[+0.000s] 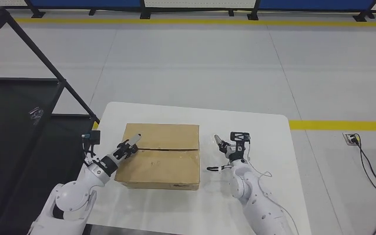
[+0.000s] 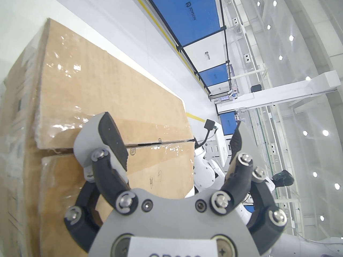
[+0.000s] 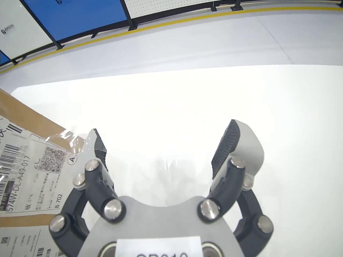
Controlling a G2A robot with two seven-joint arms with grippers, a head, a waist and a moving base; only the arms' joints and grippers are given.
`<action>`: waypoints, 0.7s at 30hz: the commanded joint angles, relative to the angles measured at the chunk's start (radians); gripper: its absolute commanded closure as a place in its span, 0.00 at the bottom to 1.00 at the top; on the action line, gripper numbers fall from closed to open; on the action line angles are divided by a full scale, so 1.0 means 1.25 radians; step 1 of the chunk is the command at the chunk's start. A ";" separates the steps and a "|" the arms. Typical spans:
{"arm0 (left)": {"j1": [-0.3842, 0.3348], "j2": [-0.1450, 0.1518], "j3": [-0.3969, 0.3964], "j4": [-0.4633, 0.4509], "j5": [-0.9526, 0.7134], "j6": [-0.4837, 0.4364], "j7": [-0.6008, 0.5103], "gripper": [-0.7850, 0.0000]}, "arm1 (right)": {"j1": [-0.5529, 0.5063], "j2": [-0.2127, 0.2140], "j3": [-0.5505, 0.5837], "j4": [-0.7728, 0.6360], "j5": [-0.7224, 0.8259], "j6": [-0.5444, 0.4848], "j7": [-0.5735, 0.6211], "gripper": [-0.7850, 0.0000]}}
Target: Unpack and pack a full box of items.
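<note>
A closed brown cardboard box (image 1: 161,155) lies on the white table (image 1: 252,129), its two top flaps meeting in a seam under clear tape. My left gripper (image 1: 130,144) is open over the box's left end. In the left wrist view the left gripper (image 2: 171,127) has one finger (image 2: 112,137) down at the seam of the box (image 2: 107,81) and the other out past the box's edge. My right gripper (image 1: 214,154) stands open just off the box's right end. The right wrist view shows the right gripper (image 3: 164,131) holding nothing, beside the box's labelled side (image 3: 34,161).
A black metal frame (image 1: 35,56) and dark panel stand to the left of the table. The tabletop (image 3: 187,94) to the right of the box is bare white. Blue and white barrier panels (image 3: 67,3) line the far floor behind a yellow line.
</note>
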 commanded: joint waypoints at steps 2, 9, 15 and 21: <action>0.002 0.000 -0.002 0.000 -0.002 -0.003 -0.002 0.00 | -0.005 0.000 0.010 -0.007 0.024 -0.025 -0.006 0.00; 0.007 0.000 -0.007 0.000 -0.005 -0.014 -0.002 0.00 | -0.018 0.000 0.030 -0.028 0.055 -0.056 -0.027 0.00; 0.012 -0.001 -0.007 0.002 -0.008 -0.022 -0.002 0.00 | -0.049 0.000 0.043 -0.074 0.064 -0.039 -0.065 0.00; 0.016 -0.002 -0.008 0.001 -0.008 -0.032 0.000 0.00 | -0.090 0.004 0.069 -0.128 0.080 -0.058 -0.094 0.00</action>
